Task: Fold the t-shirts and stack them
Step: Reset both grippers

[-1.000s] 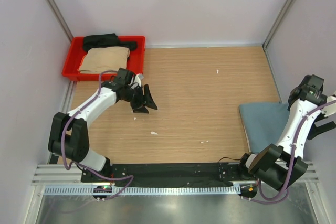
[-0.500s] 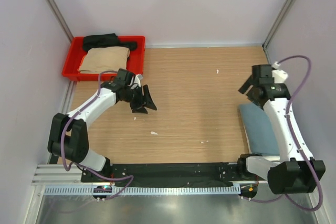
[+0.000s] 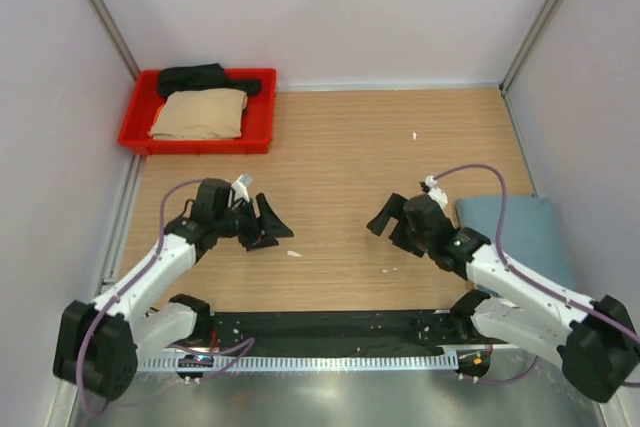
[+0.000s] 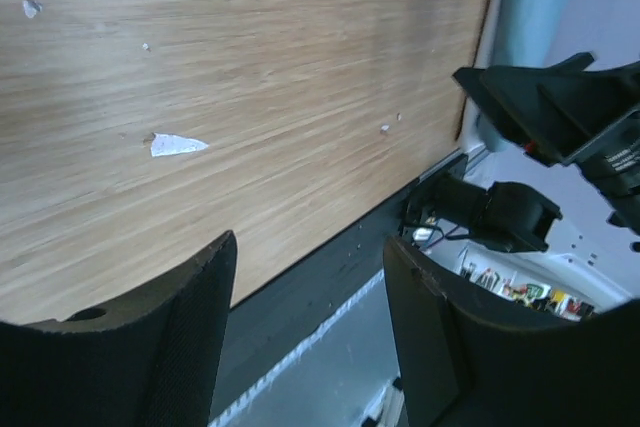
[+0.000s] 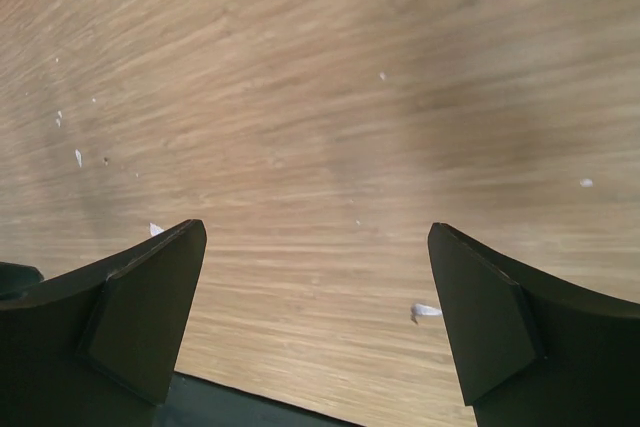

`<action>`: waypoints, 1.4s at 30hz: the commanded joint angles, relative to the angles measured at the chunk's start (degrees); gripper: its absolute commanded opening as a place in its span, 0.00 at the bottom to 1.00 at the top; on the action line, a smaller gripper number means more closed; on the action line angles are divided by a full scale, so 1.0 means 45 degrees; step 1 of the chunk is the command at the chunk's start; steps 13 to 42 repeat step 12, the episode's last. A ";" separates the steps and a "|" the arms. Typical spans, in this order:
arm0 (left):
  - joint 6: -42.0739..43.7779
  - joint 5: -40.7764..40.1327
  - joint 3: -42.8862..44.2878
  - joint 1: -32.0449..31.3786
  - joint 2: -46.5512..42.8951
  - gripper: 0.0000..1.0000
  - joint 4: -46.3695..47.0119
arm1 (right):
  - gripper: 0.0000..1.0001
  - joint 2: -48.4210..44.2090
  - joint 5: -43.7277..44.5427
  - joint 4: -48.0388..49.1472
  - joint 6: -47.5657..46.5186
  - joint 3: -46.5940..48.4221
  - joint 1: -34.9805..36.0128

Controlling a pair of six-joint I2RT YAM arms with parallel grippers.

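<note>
Top external view: both arms have shifted in the last second. The right gripper [image 3: 385, 222], which was out over the right edge of the table [image 3: 340, 147] by the teal-blue t-shirt [image 3: 520, 232], has swung inward and down; it now sits low over bare wood just left of that shirt, pointing toward the centre. The left gripper [image 3: 268, 227] has pulled back from beside the red tray [image 3: 262, 112] toward the near edge and points right. The two now face each other across the middle, well apart.

Reading: the teal-blue shirt lies flat and folded at the right edge, seemingly finished and left there. The arms look to be regrouping between garments, not mid-fold. The tan t-shirt [image 3: 200, 114] still sits folded in the tray, with the black t-shirt [image 3: 195, 77] bunched behind it. A white shirt's edge is visible under the teal-blue one. Much of the task appears to remain.

Fingers:
- Left wrist view: the two dark fingers [image 4: 180, 327] stand parted, with nothing between them but wood and the table's dark front rail. A white scrap [image 4: 178, 145] lies ahead, untouched.
- Right wrist view: jaws are spread very wide over plain wood grain, with no cloth in or near them.
- Both are released and hold nothing, clear of any shirt.
</note>
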 commanded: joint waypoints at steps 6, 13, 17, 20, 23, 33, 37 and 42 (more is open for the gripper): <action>-0.4233 0.1315 -0.5024 -0.0060 -0.5129 0.63 0.5400 | 1.00 -0.4288 -0.1142 0.4149 0.2165 -0.4735 0.0123; -0.8405 0.1510 -0.8964 -0.0060 -1.0120 0.66 0.9699 | 1.00 -0.5343 -0.2704 0.7586 0.2539 -0.7571 0.0143; -0.8405 0.1510 -0.8964 -0.0060 -1.0120 0.66 0.9699 | 1.00 -0.5343 -0.2704 0.7586 0.2539 -0.7571 0.0143; -0.8405 0.1510 -0.8964 -0.0060 -1.0120 0.66 0.9699 | 1.00 -0.5343 -0.2704 0.7586 0.2539 -0.7571 0.0143; -0.8405 0.1510 -0.8964 -0.0060 -1.0120 0.66 0.9699 | 1.00 -0.5343 -0.2704 0.7586 0.2539 -0.7571 0.0143; -0.8405 0.1510 -0.8964 -0.0060 -1.0120 0.66 0.9699 | 1.00 -0.5343 -0.2704 0.7586 0.2539 -0.7571 0.0143; -0.8405 0.1510 -0.8964 -0.0060 -1.0120 0.66 0.9699 | 1.00 -0.5343 -0.2704 0.7586 0.2539 -0.7571 0.0143; -0.8405 0.1510 -0.8964 -0.0060 -1.0120 0.66 0.9699 | 1.00 -0.5343 -0.2704 0.7586 0.2539 -0.7571 0.0143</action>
